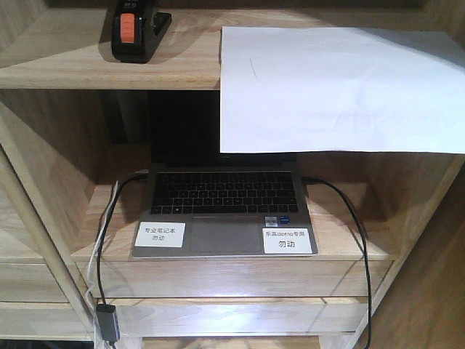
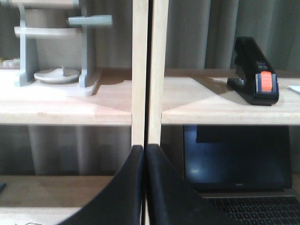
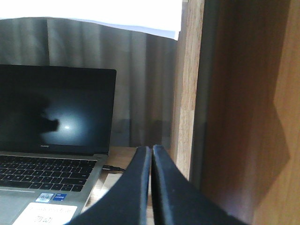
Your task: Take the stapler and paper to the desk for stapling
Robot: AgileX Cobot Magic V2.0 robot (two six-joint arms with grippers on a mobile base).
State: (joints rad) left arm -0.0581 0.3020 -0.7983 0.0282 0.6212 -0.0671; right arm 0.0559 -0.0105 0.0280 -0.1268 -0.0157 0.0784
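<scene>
Above the laptop (image 1: 225,211), on the shelf (image 1: 65,58), the stapler (image 1: 134,29) stands to the left and the paper (image 1: 341,87) overhangs on the right. In the left wrist view, the left end effector (image 2: 144,149) is closed and empty, left of the laptop. In the right wrist view, the right end effector (image 3: 151,150) is closed and empty, right of the laptop.

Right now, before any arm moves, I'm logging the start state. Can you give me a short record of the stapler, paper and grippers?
paper: on upper shelf, front edge overhanging the laptop
stapler: same shelf, left of paper, untouched
left gripper: shut, empty
right gripper: shut, empty, by the laptop's right side
desk: not in view
</scene>
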